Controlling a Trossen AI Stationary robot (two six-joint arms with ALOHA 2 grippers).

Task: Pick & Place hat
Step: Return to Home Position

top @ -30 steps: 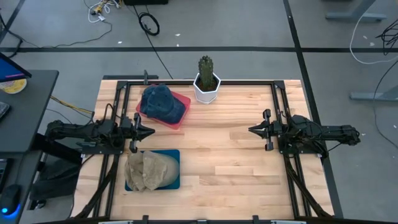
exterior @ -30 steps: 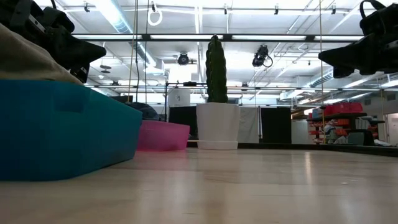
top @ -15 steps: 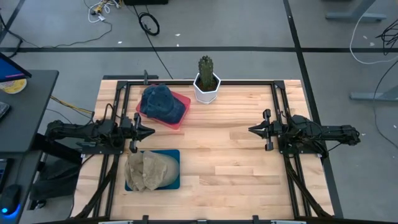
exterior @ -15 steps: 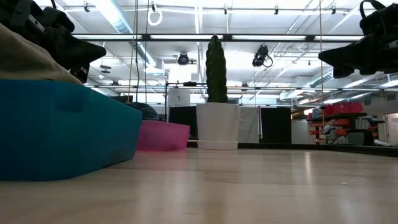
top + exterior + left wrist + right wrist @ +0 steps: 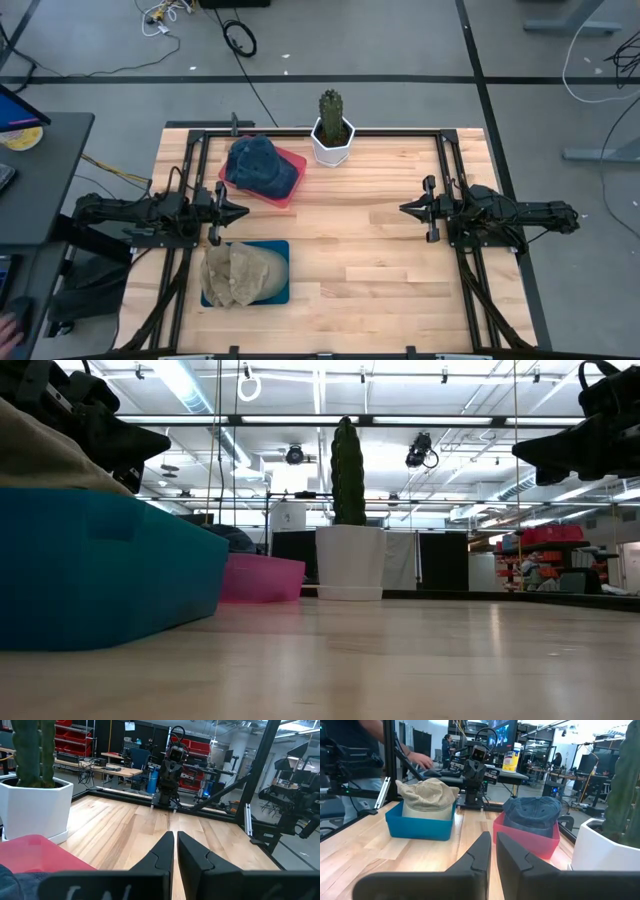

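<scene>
1. Caps lie in both bins: the dark blue cap (image 5: 258, 163) sits in the red bin (image 5: 298, 170) toward the back left of the wooden table (image 5: 370, 260), and its crown covers most of the bin
2. The tan-brown cap (image 5: 235, 274) lies crumpled in the blue bin (image 5: 282, 290), at the front left of the table, forward of the red bin and apart from it
3. The left gripper (image 5: 243, 211) hangs over the table's left side, level with the gap between the 2 bins, and points toward the table's middle; the left wrist view shows its jaws drawn to a thin slit with nothing between them
4. The right gripper (image 5: 403, 209) hangs over the right side, well apart from both bins, and points back at the left one; the right wrist view shows its jaws nearly touching and holding nothing
5. In the low view both grippers are raised clear of the tabletop
6. A green cactus (image 5: 331, 105) stands upright in a white pot (image 5: 332, 143) at the back edge of the table, just beside the red bin's right corner
7. Beyond the table, the right wrist view shows a person in a dark top, with 1 hand (image 5: 422, 760) stretched toward a desk behind the blue bin
</scene>
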